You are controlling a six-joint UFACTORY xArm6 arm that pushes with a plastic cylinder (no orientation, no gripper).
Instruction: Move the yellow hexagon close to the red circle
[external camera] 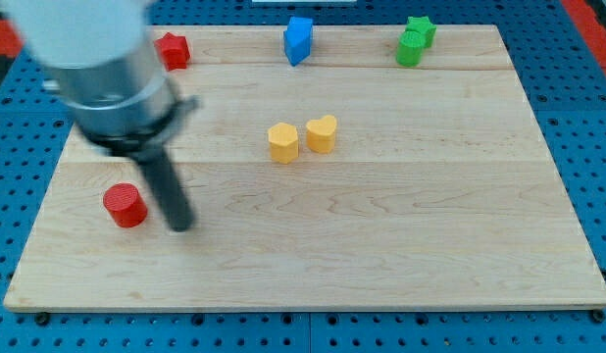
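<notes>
No jaws fitted; rod only. My tip (183,226) is moving just at 3 o'clock of the red circle (125,205). Yellow hexagon (282,142) sits mid-bench (401,245), well apart, untouched. Approach step judged: tip should be routed to hexagon's 2 o'clock side, then pushed toward 8 o'clock.

The wooden desk (381,235) carries several small blocks. Near its centre sits a yellow hexagon (282,142), with a yellow heart (322,133) just beside it at three o'clock. A red circle (125,205) lies toward eight o'clock from the hexagon, well apart. Along the desk's twelve o'clock edge stand a red block (173,50), two touching blue blocks (298,40) and two touching green blocks (415,41).
</notes>
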